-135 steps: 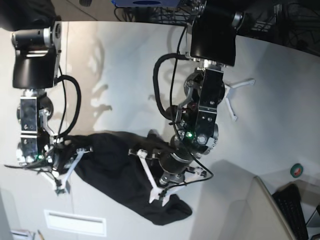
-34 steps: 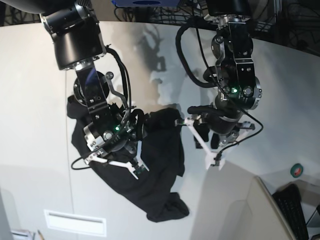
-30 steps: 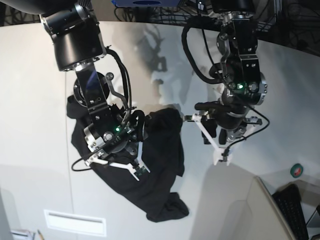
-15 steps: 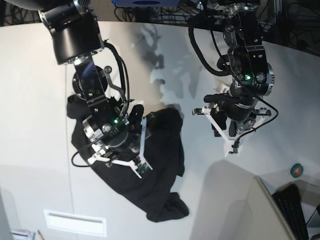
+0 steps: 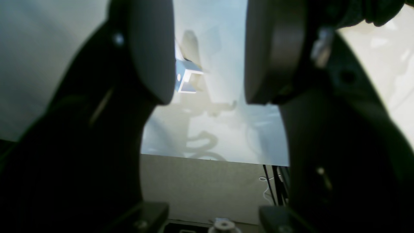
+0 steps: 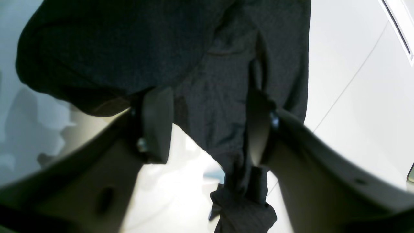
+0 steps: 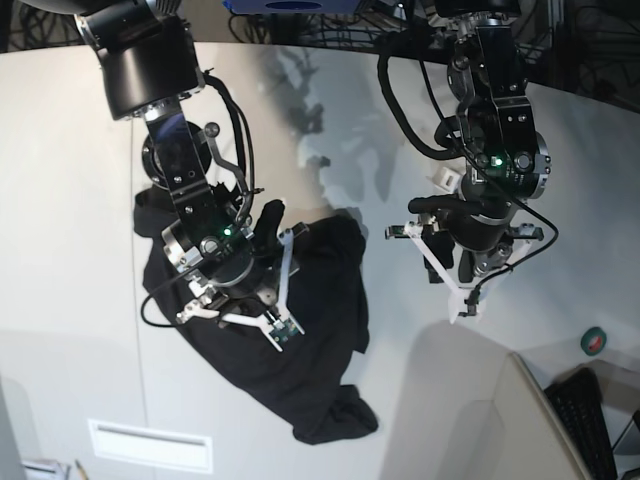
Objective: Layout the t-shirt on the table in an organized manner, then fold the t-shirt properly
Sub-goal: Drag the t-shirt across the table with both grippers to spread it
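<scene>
The black t-shirt (image 7: pixel 320 340) lies bunched and wrinkled on the off-white table (image 7: pixel 60 200). My right gripper (image 7: pixel 262 300), on the base view's left, hangs over the shirt's middle with its jaws apart. In the right wrist view the shirt (image 6: pixel 210 58) fills the space beyond the open gripper (image 6: pixel 207 129), and nothing is pinched. My left gripper (image 7: pixel 450 285), on the base view's right, is open and empty above the table, clear of the shirt's right edge. In the left wrist view the gripper (image 5: pixel 210 64) frames tabletop with a small white block on it.
A small white rectangular plate (image 7: pixel 150 445) lies near the front left. A green tape roll (image 7: pixel 594 341) and a keyboard (image 7: pixel 585 415) are at the right. A raised cream panel (image 7: pixel 480 420) stands at the front right. A seam line (image 7: pixel 140 330) crosses the table.
My left gripper has drawn away from the shirt's right edge, moving right and opening. My right gripper has turned and spread its fingers over the shirt. The shirt has shifted, its far edge now further back.
</scene>
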Available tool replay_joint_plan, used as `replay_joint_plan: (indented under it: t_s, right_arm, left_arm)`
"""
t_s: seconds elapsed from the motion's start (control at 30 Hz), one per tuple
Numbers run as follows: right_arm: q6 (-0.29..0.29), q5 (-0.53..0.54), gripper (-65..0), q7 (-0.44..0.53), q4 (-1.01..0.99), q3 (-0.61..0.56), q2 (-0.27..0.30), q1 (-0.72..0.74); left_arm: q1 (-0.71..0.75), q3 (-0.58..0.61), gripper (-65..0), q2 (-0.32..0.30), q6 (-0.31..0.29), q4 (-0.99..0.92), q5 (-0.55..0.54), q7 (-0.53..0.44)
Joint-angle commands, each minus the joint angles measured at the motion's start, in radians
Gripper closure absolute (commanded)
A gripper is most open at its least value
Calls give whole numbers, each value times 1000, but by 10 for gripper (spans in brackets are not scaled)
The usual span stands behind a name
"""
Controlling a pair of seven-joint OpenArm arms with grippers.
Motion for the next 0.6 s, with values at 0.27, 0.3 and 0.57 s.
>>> replay_joint_plan:
  t_s: [0.27, 0.3, 0.57]
  right_arm:
    - [-2, -4, 0, -34, 68, 2, 3, 36]
    - [-2, -4, 0, -45, 77, 2, 3, 39]
    - [1, -2, 0, -192, 79, -3, -27, 113]
  left_arm:
    - [-44, 3, -214, 1, -1, 13, -13, -21]
    - [-46, 3, -214, 3, -1, 13, -13, -21]
    - [-87, 5, -214, 4, -1, -33, -14, -21]
